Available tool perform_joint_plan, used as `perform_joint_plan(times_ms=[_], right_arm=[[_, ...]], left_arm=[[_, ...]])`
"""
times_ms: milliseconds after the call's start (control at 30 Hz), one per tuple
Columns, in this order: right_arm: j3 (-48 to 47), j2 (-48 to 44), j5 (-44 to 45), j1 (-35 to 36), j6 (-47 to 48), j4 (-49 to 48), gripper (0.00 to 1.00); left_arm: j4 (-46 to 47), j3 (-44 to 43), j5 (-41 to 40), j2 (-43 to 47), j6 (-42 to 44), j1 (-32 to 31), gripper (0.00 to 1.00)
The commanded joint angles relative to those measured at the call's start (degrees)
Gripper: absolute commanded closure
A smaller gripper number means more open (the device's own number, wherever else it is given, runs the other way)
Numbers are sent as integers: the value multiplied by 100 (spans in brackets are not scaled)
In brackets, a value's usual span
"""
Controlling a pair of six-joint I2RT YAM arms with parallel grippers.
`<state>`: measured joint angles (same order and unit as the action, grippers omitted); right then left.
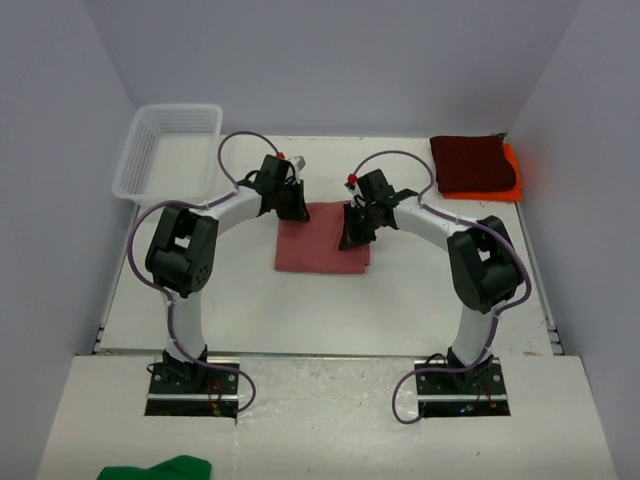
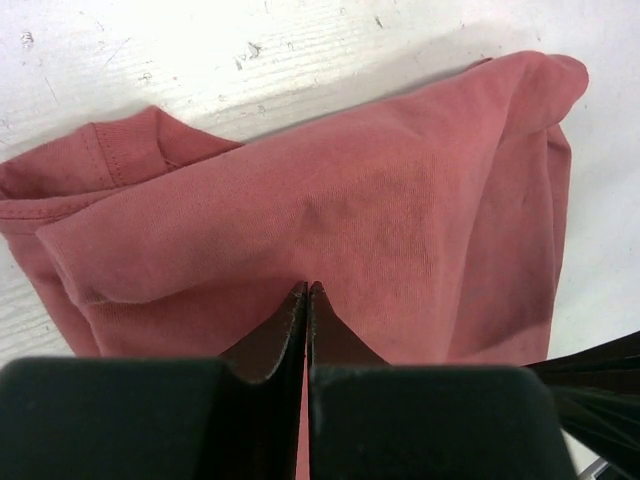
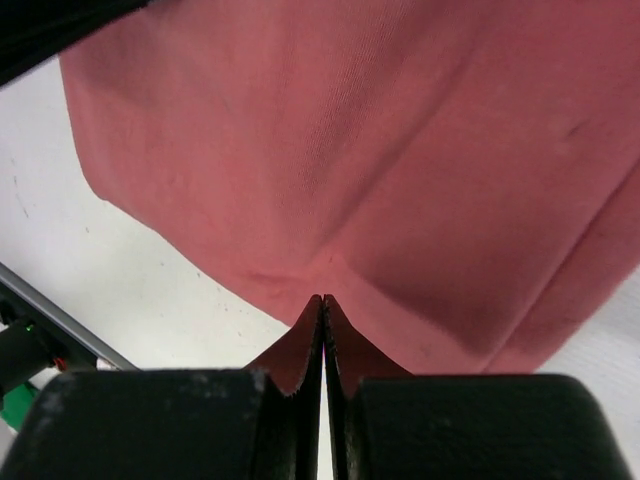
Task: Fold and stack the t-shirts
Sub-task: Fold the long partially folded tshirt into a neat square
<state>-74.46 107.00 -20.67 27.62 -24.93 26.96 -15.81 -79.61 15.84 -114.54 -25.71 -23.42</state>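
The rose t-shirt (image 1: 318,243) lies partly folded in the middle of the table. My left gripper (image 1: 296,206) is at its far left corner. In the left wrist view the jaws (image 2: 308,287) are shut, pinching the rose fabric (image 2: 380,200), which puckers at the tips. My right gripper (image 1: 352,236) is at the shirt's right edge. Its jaws (image 3: 323,298) are shut on the rose cloth (image 3: 400,150), with creases running to the tips. The dark maroon t-shirt (image 1: 468,160) lies folded on the bright orange t-shirt (image 1: 511,176) at the back right.
A white mesh basket (image 1: 135,150) stands at the back left corner. A green cloth (image 1: 160,468) lies below the table's near edge at bottom left. Grey walls close the table at the back and sides.
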Motion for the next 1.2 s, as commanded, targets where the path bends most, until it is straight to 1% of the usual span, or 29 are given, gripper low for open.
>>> perform_joint_plan(times_ms=[0,333,533,667,800,900,1000,1100,1167], right_arm=[[203,67,-70,138,-249,-393,100],[713,-56,168,394,-548,-560,100],[1099,-136,317,429,-636,-604,100],[1196,-101,458,429,-689,-552,100],[1232,-100,616,429,-707,-499,100],[1188,-258,686,464,-610,-490,100],[969,-574,722,552,-399,-315,100],[547,-856,783,613,-294,1,100],[231,-979,897,613,-250,255,100]], left_arm=[[96,-230,183,-59,154,162,100],[158,-713,420,-525,163,628,100],[271,-1135,631,-1008,172,865,100],[228,-1529,702,-1228,181,1067,100],[105,-1697,728,-1308,225,1269,100],[0,-1663,737,-1203,277,1340,100],[17,-1409,815,-817,182,1331,100],[122,-1083,886,-98,49,1252,100],[114,-899,808,185,23,1104,100]])
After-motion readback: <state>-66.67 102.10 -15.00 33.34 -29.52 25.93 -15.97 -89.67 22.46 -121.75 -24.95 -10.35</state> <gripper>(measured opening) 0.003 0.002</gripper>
